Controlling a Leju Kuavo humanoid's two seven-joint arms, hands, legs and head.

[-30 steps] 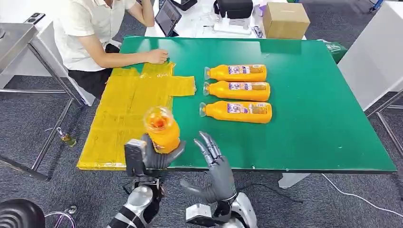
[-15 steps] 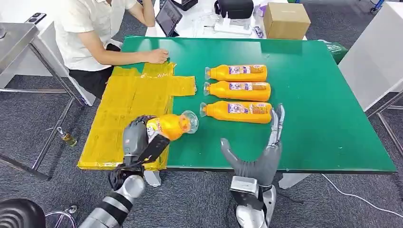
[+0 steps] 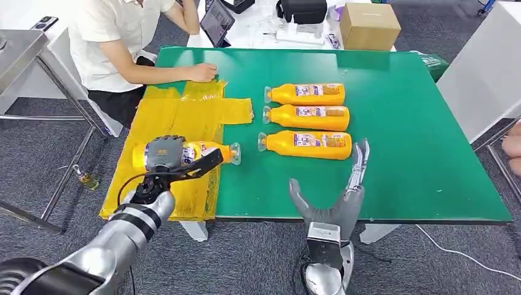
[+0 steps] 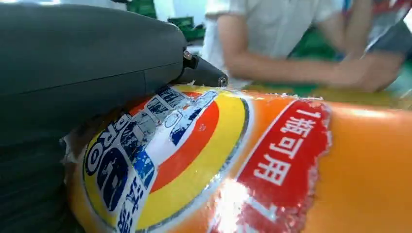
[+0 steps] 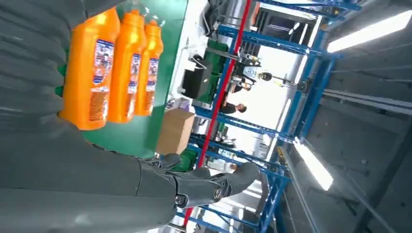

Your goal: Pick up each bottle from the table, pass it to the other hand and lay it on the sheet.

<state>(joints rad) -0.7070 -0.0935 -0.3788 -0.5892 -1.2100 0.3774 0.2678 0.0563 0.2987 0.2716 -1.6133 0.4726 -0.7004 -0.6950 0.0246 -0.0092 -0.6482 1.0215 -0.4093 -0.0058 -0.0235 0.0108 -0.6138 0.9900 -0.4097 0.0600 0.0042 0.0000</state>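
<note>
**A:** Bottle [image 3: 203,152] first: where is the one being handled?

**B:** It lies on its side over the yellow sheet [image 3: 166,132], near the table's [image 3: 405,92] left edge and towards the front. Its cap end points right and reaches just past the sheet's right border onto the green top. The left hand [image 3: 166,157] is wrapped around its body, thumb stretched along the side. I cannot tell whether the bottle touches the sheet or is held just above it. The left wrist view shows its torn label [image 4: 194,160] pressed against the grey palm.

**A:** And further back on that side?

**B:** A person in a white shirt [image 3: 113,37] sits at the back left corner, one hand [image 3: 203,72] resting at the sheet's far edge.

**A:** Moving to the middle?

**B:** Three more orange bottles [image 3: 306,114] lie on their sides in a row, side by side, caps pointing left towards the sheet, just clear of it. Behind the table's back edge stands a cardboard box [image 3: 368,26].

**A:** The other hand?

**B:** The right hand [image 3: 335,193] is held up at the table's front edge, right of the sheet, fingers spread and straight, holding nothing. Its fingertips [image 3: 362,150] come up just beside the base of the nearest of the three bottles.
</note>
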